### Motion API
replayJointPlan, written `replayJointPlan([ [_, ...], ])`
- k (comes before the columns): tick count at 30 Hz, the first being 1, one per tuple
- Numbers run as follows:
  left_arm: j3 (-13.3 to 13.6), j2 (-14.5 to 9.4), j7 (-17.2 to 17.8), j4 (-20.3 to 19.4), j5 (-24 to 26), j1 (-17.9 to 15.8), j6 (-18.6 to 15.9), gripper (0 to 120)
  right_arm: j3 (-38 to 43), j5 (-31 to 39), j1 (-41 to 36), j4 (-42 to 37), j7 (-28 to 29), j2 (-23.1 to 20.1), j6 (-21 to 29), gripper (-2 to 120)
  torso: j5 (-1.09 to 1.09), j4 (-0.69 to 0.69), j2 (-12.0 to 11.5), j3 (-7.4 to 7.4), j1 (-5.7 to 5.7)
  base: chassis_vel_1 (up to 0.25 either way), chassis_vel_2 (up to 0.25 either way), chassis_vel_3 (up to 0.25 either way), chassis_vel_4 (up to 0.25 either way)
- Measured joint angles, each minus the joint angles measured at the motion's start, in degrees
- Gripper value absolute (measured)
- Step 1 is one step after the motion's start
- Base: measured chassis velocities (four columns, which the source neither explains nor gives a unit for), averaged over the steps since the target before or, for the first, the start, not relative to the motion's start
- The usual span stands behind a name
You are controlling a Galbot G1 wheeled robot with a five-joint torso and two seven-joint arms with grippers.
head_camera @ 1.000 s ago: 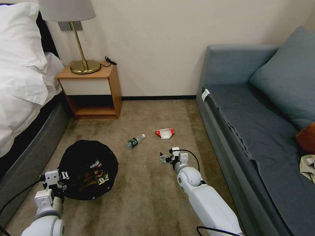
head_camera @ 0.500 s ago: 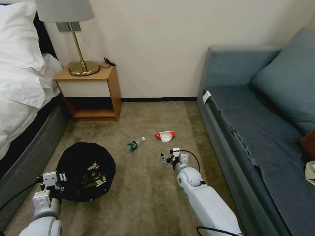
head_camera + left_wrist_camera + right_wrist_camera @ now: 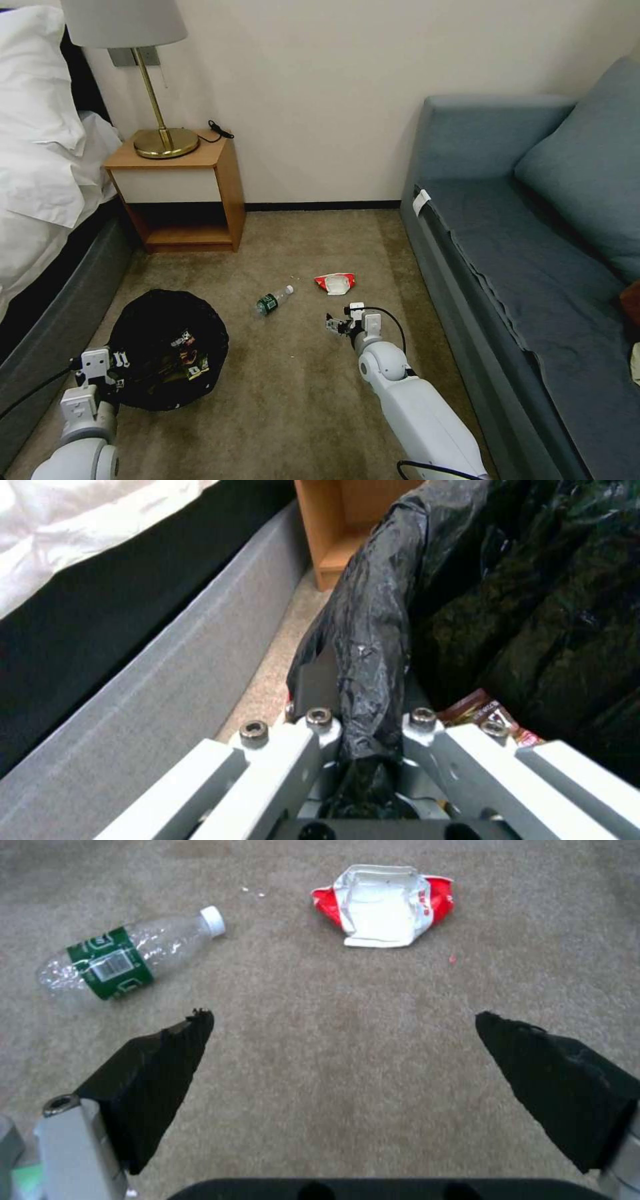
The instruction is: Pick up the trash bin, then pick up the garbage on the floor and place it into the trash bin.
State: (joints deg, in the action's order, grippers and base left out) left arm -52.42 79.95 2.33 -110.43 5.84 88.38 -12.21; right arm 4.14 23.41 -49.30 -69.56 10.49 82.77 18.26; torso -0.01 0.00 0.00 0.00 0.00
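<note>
A hotel-style room was seen from the robot's head, looking down at a tan carpet [image 3: 300, 400] between a bed [image 3: 40, 167] with white linen at 9 o'clock and a blue-grey sofa [image 3: 533, 267] at 3 o'clock. At 11 o'clock a wooden nightstand [image 3: 177, 193] stood against the wall and carried a brass lamp [image 3: 157, 100]. At 8 o'clock the trash bin [image 3: 167, 347], lined with a crinkled black bag, was held by the left gripper [image 3: 110, 370], which was clamped on its near rim; a few wrappers lay inside the bin. From the left wrist, the gripper's fingers [image 3: 320, 720] were pressed narrow with the black bag folded over the rim caught between them, the bed's grey base ran alongside, and a brown wrapper showed in the bin behind the fingers. Near the centre of the floor lay a clear bottle [image 3: 272, 301] with a green label and white cap, on its side, and just to its 3 o'clock side, apart from it, a red-and-white wrapper [image 3: 335, 283]. The right gripper [image 3: 337, 325] hung low over the carpet at 6 o'clock from the wrapper, touching neither piece. From the right wrist, its two black pads [image 3: 157, 1075] were spread wide with bare carpet between them; the bottle [image 3: 127, 960] lay just beyond one pad, and the wrapper [image 3: 383, 905] lay farther out, opened to show its white inside.
</note>
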Motion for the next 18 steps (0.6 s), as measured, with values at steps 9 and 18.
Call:
replayJointPlan([
  [9,-0.6,-0.7,-0.3,1.1,0.1,-0.4,0.1,4,-0.1,-0.3,1.3,1.5,0.0,0.8,0.1,100,0.00,0.00,0.0,0.00,0.00,-0.054,0.056,0.054,-0.049],
  [18,-0.8,-1.0,-0.5,1.7,0.2,-0.9,0.2,4,-0.6,-1.4,2.2,3.4,-0.1,1.5,0.1,100,0.00,0.01,0.0,0.00,0.00,-0.065,0.076,0.081,-0.066],
])
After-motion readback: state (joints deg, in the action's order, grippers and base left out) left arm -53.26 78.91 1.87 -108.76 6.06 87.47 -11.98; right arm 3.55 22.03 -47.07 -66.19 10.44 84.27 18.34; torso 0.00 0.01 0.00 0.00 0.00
